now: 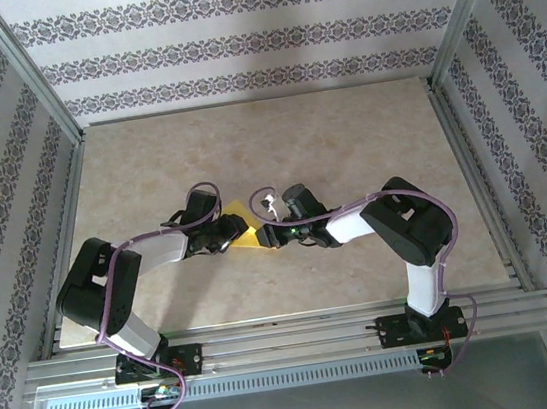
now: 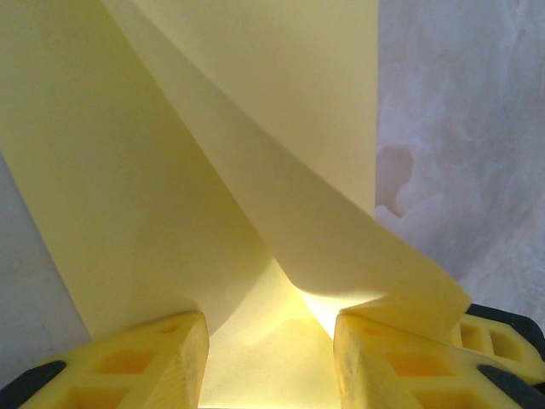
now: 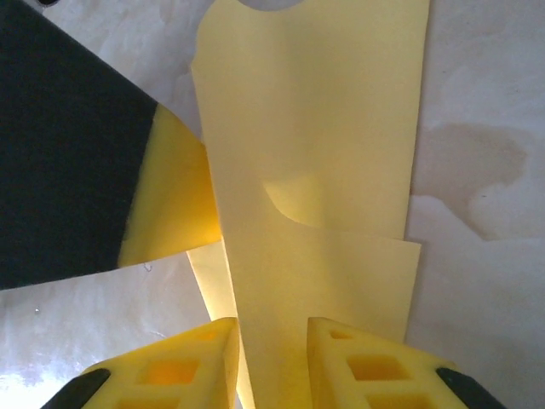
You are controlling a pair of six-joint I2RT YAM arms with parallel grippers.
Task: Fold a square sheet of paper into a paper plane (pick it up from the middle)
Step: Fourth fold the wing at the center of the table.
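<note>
From above, the left gripper (image 1: 225, 233) and the right gripper (image 1: 275, 232) face each other tip to tip near the middle of the surface (image 1: 346, 144). The yellow sheet of paper (image 1: 247, 234) lies between them, touching both. In the left wrist view, the left gripper's yellow fingers (image 2: 153, 358) stand spread. The sheet sits loose in the gap rather than pinched and rises ahead of them. A broad layer lies to the left, and a second layer folded over it slants down to the right finger, where it curls against the tip. In the right wrist view, the right gripper's fingers (image 3: 375, 366) are parted by a narrower gap and are not pressed together on the sheet. A long folded strip runs straight ahead from that gap, and a lower layer sticks out just ahead of the right finger. Ahead to the left, a finger of the left gripper (image 3: 170, 200) touches the sheet's edge. A darker stain (image 3: 477, 166) marks the surface ahead to the right.
</note>
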